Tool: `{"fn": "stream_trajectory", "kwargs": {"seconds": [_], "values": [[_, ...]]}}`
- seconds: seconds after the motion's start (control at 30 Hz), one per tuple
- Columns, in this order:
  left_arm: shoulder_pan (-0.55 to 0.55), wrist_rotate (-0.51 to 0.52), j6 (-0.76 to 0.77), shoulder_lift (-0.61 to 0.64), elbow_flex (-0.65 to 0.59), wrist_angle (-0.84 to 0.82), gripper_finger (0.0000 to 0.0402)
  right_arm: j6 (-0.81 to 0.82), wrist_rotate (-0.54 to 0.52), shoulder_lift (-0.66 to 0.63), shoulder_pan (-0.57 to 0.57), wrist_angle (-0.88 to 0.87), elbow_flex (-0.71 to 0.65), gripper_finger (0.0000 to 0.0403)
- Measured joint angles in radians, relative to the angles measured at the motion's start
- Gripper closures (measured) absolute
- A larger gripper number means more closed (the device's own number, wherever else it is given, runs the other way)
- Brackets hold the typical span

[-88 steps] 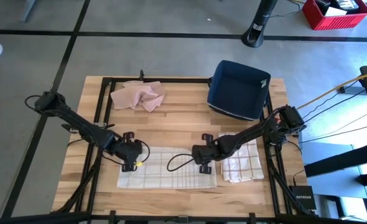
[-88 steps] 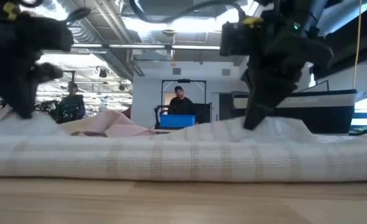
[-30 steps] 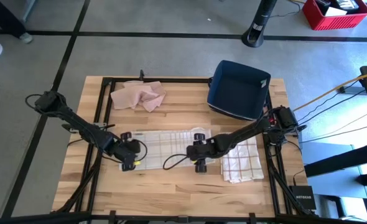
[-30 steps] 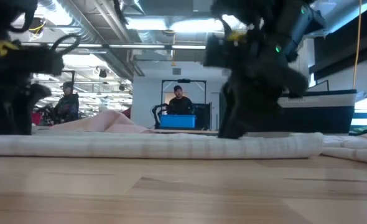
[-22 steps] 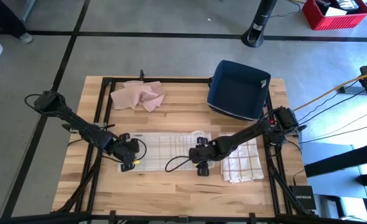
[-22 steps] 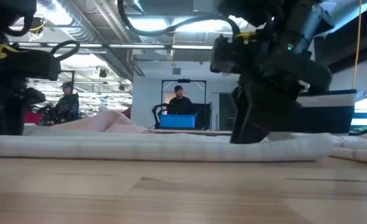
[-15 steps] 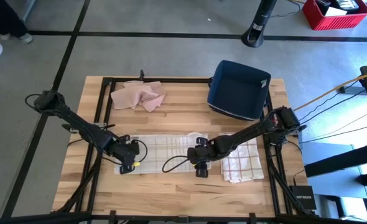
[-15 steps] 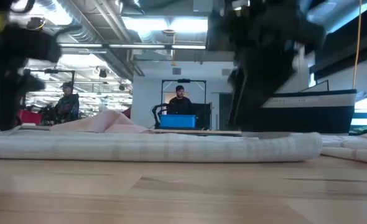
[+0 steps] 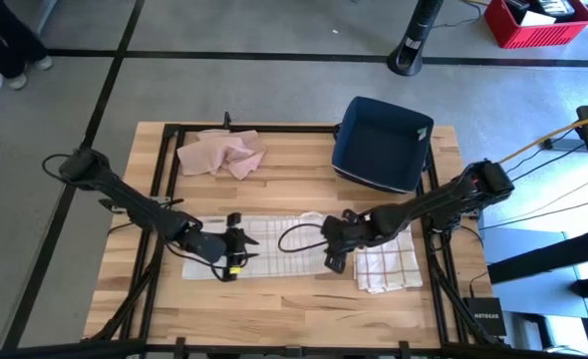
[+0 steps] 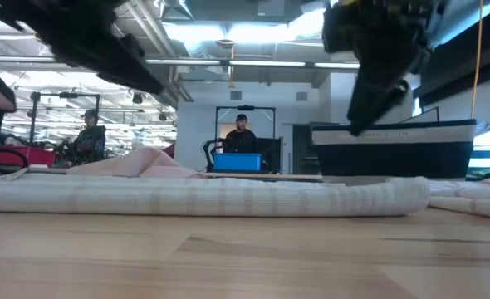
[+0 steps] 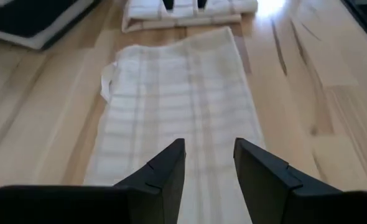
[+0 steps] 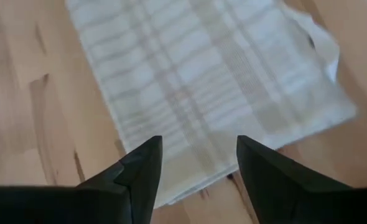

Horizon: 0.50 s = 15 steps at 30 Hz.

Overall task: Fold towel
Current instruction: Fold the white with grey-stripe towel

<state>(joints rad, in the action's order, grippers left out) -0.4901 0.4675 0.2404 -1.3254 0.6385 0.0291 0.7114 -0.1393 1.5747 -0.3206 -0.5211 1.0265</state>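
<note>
The towel (image 9: 274,242) is off-white with a faint check of thin beige lines; in the left wrist view (image 11: 177,118) the lines run as paler bands both along and across the cloth. A second folded cloth (image 9: 389,261) is white with a darker reddish-brown grid. A crumpled cloth (image 9: 221,153) is pale pink. The bin (image 9: 384,142) is navy blue with a lighter rim. The worktop (image 9: 294,299) is light blond wood in planks, framed in black. Both arms are black, the left pincer (image 9: 236,244) carrying a small yellow mark. A red crate (image 9: 538,22) sits on the grey floor (image 9: 274,90).
</note>
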Motion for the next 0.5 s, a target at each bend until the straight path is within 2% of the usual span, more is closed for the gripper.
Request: {"fn": "stream_trajectory", "kwargs": {"seconds": [0.13, 0.27, 0.5], "values": [[0.032, 0.000, -0.012, -0.083, 0.000, 0.108, 0.0271, 0.133, -0.001, -0.037, 0.000, 0.091, -0.109, 0.0194], [0.052, 0.000, -0.008, -0.175, 0.000, 0.149, 0.0271, 0.270, -0.007, -0.052, 0.000, 0.176, -0.198, 0.0194], [0.071, -0.001, -0.035, -0.292, 0.000, 0.274, 0.0271, 0.409, -0.025, -0.051, 0.000, 0.281, -0.299, 0.0194]]}}
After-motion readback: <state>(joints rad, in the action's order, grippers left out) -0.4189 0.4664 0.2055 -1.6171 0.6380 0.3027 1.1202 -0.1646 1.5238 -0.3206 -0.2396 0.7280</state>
